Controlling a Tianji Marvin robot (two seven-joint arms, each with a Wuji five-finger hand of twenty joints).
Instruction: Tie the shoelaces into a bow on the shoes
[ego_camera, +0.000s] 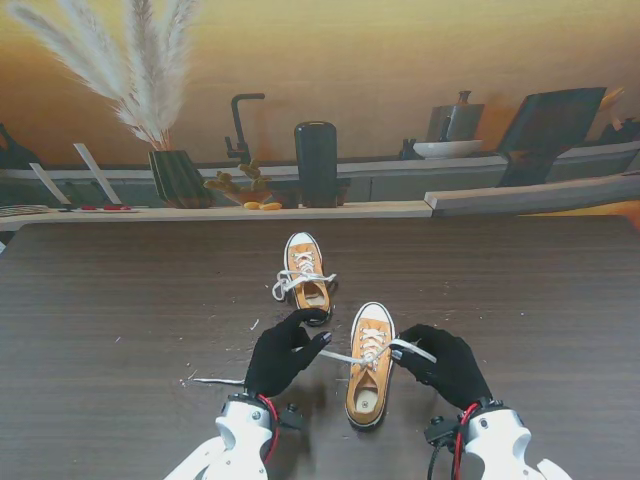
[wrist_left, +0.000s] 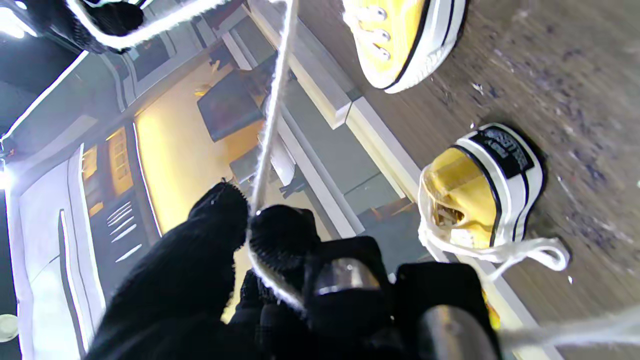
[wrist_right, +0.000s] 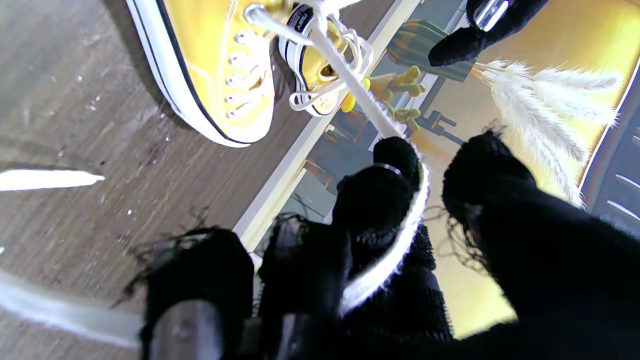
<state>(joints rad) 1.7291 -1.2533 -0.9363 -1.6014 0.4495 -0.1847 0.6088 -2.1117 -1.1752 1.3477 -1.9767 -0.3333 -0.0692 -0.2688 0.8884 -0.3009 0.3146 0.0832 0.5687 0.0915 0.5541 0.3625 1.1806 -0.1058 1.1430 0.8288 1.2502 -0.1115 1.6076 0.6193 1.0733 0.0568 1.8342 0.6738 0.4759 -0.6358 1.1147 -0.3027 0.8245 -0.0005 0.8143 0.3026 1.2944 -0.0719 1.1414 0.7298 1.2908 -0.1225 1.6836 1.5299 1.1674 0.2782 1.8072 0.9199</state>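
Dark wood-grain table is carrying two orange shoes. Near shoe is lying between both hands, its white lace being drawn out to either side. Left hand, just left of this shoe, is pinching one lace end between thumb and fingertip. Right hand, just right of it, is curling a finger round the other end. Lace is looking soft, limp and light, likely slipping under a loose pinch; holding near the free ends seems best. Far shoe, beyond the near shoe, is already showing looped laces. A ribbed vase, well beyond, is holding pampas plumes.
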